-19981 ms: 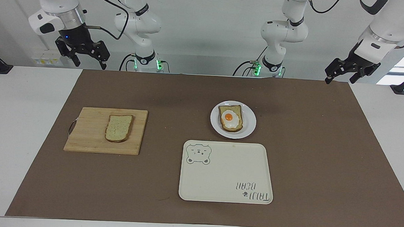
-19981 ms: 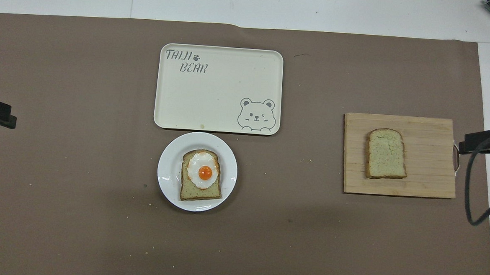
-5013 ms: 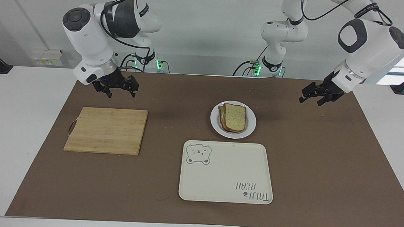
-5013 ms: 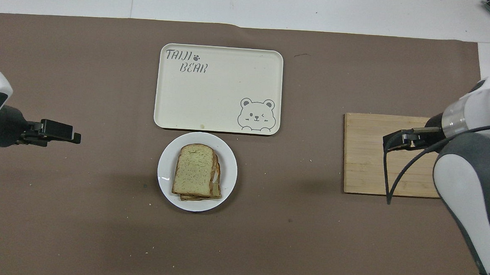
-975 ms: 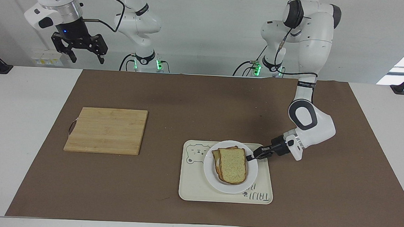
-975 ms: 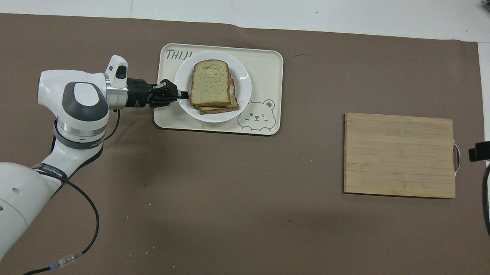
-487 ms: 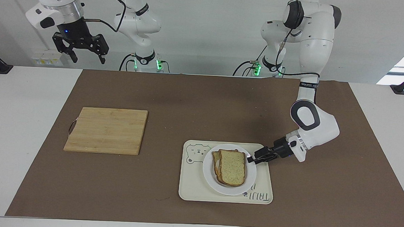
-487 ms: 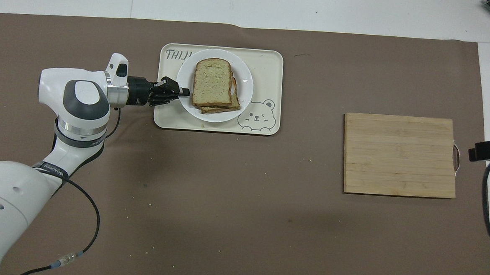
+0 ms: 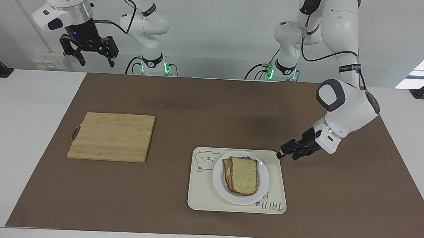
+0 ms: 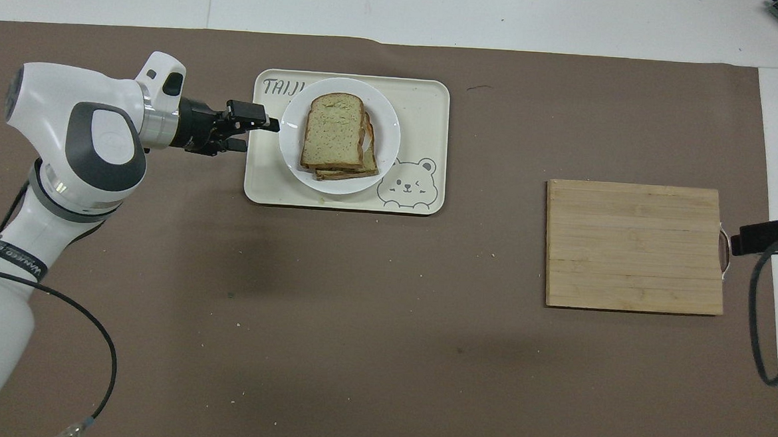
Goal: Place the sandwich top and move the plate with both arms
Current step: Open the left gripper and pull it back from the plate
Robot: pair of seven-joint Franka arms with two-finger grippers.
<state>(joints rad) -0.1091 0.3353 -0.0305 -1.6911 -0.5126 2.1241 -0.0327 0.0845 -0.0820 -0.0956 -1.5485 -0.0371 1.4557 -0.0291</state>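
Note:
The white plate (image 9: 263, 173) rests on the cream tray (image 9: 201, 197). The sandwich top (image 9: 244, 176) lies on the lower slice on the plate, and the egg is hidden. In the overhead view the plate (image 10: 291, 143) and the sandwich top (image 10: 332, 130) sit near the tray's middle. My left gripper (image 9: 285, 156) is open and empty, just off the tray's corner toward the left arm's end, apart from the plate; it also shows in the overhead view (image 10: 260, 135). My right gripper (image 9: 96, 62) is open and empty, held high near its base, waiting.
A bare wooden cutting board (image 9: 111, 136) lies toward the right arm's end of the brown mat; it also shows in the overhead view (image 10: 634, 248). The tray (image 10: 428, 101) carries a bear drawing. The right gripper's tip (image 10: 771, 236) shows beside the board's handle.
My left gripper has let go of the plate's rim and drawn back and up toward the left arm's end. The plate stays on the tray. The right arm has barely moved.

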